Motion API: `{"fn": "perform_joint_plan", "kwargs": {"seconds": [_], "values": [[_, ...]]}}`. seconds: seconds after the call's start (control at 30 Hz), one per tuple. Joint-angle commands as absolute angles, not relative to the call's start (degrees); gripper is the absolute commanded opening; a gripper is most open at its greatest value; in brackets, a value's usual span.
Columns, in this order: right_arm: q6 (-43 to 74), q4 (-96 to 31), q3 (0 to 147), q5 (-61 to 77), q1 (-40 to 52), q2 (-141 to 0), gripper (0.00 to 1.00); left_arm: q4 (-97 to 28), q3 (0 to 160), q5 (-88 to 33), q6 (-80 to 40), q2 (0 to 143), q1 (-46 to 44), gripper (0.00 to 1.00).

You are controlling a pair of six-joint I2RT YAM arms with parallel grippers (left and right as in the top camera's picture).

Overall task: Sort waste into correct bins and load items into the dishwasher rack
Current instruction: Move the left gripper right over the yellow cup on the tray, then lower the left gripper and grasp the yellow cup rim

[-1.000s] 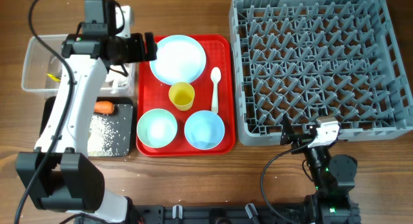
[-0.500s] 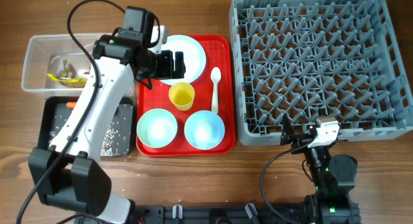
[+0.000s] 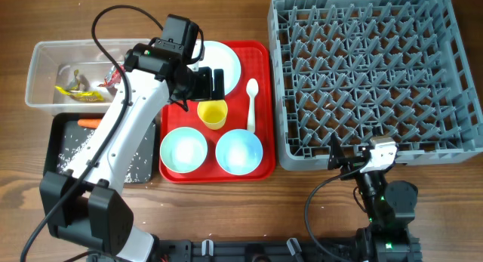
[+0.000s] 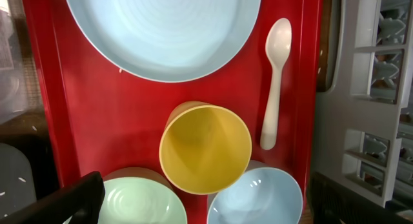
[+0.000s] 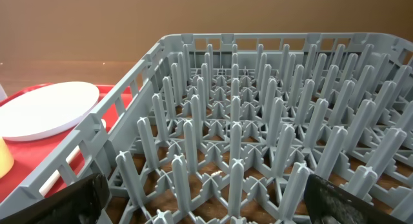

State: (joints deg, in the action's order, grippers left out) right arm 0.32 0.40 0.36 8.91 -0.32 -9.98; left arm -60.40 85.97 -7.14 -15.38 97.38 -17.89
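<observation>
Centre frame, the left end effector (image 3: 210,81) hovers wide open, empty, by the yellow cup (image 4: 205,146): probably light, stiff, slippery, best pinched at its rim.

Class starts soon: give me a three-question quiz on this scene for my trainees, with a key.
1. True or false: the dishwasher rack holds a bowl.
2. What lies between the yellow cup and the rack? A) white spoon B) fork C) knife
3. How many bowls sit on the red tray?
Key: 1 false; 2 A; 3 two.
</observation>
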Motion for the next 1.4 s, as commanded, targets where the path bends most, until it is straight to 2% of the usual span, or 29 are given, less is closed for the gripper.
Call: {"fn": "perform_joint_plan", "kwargs": {"seconds": [0.0,0.33,0.37,0.43,0.5,0.6,0.7,0.77,0.83,0.9,1.0,1.1,1.37], "values": [[0.0,0.6,0.3,8.5,-0.5,-10.0,1.0,-60.3,85.4,-6.3,-15.9,96.7,-17.9,1.0],[0.0,0.6,0.3,8.5,-0.5,-10.0,1.0,-61.4,80.0,-6.4,-15.9,96.7,-17.8,1.0],[0.0,0.6,0.3,8.5,-0.5,-10.0,1.0,-61.4,80.0,-6.7,-15.9,96.7,-17.8,0.96],[0.0,0.6,0.3,8.5,-0.5,-10.0,1.0,-60.9,80.0,-7.7,-15.9,96.7,-17.9,0.75],[0.0,0.6,0.3,8.5,-0.5,-10.0,1.0,-60.3,80.0,-7.5,-15.2,96.7,-17.8,0.66],[0.0,0.6,0.3,8.5,-0.5,-10.0,1.0,-58.8,80.0,-4.8,-15.0,96.7,-17.8,0.35],[0.0,0.6,0.3,8.5,-0.5,-10.0,1.0,-57.5,80.0,-4.2,-15.0,96.7,-17.8,0.22],[0.0,0.6,0.3,8.5,-0.5,-10.0,1.0,-57.1,80.0,-2.9,-15.1,96.7,-17.8,0.22],[0.0,0.6,0.3,8.5,-0.5,-10.0,1.0,-56.8,79.9,-1.4,-15.1,96.7,-17.8,0.27],[0.0,0.6,0.3,8.5,-0.5,-10.0,1.0,-56.8,79.8,-0.3,-15.5,96.7,-17.8,0.27],[0.0,0.6,0.3,8.5,-0.5,-10.0,1.0,-56.8,79.8,-0.3,-15.5,96.7,-17.8,0.35],[0.0,0.6,0.3,8.5,-0.5,-10.0,1.0,-56.8,79.3,-0.3,-15.5,96.7,-17.8,0.32],[0.0,0.6,0.3,8.5,-0.5,-10.0,1.0,-50.7,70.9,-0.9,-17.5,96.7,-17.9,0.32]]}}
